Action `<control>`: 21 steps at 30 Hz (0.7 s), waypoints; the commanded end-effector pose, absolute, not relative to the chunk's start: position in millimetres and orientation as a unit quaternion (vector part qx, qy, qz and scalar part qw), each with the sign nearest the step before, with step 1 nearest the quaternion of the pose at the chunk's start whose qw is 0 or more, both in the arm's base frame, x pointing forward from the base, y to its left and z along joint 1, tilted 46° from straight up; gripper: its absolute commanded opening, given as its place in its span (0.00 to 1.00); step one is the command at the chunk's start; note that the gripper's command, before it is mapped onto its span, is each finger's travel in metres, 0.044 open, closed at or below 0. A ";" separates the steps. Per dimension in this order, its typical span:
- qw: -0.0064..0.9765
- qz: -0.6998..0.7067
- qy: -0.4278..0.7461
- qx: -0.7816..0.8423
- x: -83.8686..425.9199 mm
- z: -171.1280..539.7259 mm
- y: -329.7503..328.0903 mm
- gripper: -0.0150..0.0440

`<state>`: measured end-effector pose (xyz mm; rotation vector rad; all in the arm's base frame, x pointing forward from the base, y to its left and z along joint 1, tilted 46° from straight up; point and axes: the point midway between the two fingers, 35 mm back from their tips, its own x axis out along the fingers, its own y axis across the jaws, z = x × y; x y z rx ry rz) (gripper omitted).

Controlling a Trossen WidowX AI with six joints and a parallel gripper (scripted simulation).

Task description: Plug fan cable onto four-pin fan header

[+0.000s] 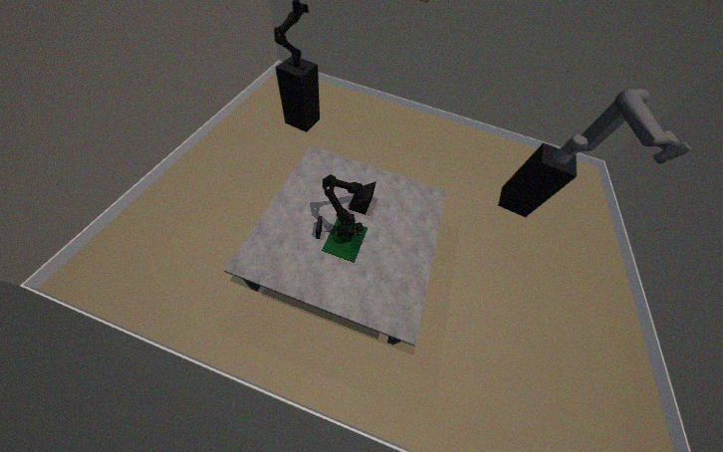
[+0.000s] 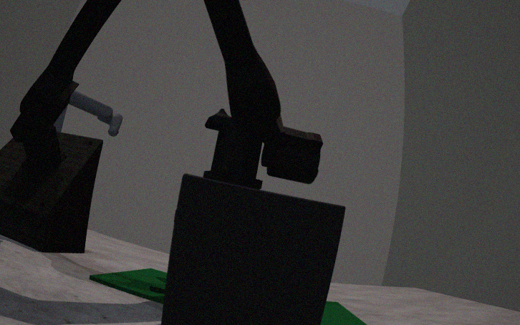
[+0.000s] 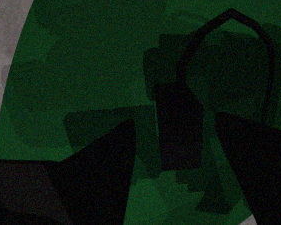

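Note:
The green board (image 1: pixel 342 251) (image 2: pixel 127 279) (image 3: pixel 27 116) lies flat on the table. The dark plug (image 3: pixel 179 131) is over the board in the wrist view, with its black cable (image 3: pixel 271 61) looping up and to the right. My gripper (image 3: pixel 175 123) (image 1: pixel 347 233) points down over the board. Its fingers stand apart on either side of the plug, with gaps on both sides, so it is open. The four-pin header cannot be made out in the dark, and I cannot tell whether the plug sits on it. In the exterior view the fingertips are hidden.
A dark upright slab (image 1: pixel 318 227) (image 2: pixel 253 254), perhaps the fan, stands beside the board. The arm's black base (image 1: pixel 362 199) (image 2: pixel 66 201) is behind the board. Two other arms stand on pedestals (image 1: pixel 299 95) (image 1: pixel 538 182) away from the table (image 1: pixel 386 286).

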<state>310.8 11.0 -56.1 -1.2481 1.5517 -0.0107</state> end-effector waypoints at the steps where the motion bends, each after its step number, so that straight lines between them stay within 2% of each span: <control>1: 0.544 -0.005 0.654 -0.526 310.9 -56.0 11.1 0.47; 6: 0.544 -0.005 0.654 -0.526 310.9 -56.0 11.1 0.25; 10: 0.544 -0.004 0.654 -0.526 310.7 -54.3 13.1 0.25; 14: 0.540 -0.002 0.655 -0.529 304.4 -23.2 44.6 0.25; 21: 0.545 -0.009 0.655 -0.523 303.5 -21.5 45.8 0.25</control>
